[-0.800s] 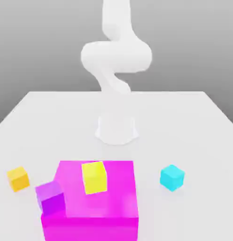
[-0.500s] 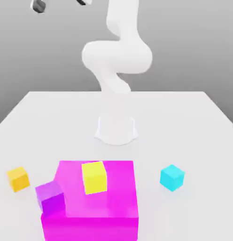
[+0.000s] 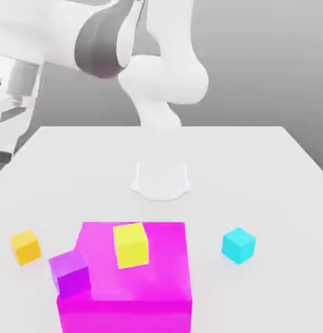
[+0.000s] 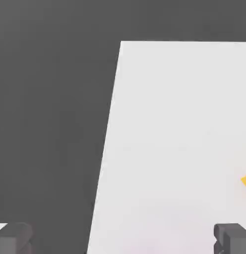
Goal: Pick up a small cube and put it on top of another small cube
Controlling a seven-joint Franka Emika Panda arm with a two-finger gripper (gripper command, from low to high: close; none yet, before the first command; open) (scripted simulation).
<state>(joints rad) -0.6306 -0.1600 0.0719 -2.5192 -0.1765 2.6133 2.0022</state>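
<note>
the end effector (image 4: 123, 239) is spread wide and empty, presumably to straddle the small orange-yellow cube (image 3: 25, 248), which sits on the surface (image 3: 255, 169) beside the magenta block (image 3: 135, 286), apart from the small cyan cube (image 3: 239, 246).

The robot has a smooth, glossy white arm (image 3: 163, 78) with rounded, thick segments. One wide dark grey band (image 3: 102, 42) goes around a white tubular part. The blocky fingers (image 4: 234, 239) are dark grey, with some rounded edges.
</note>
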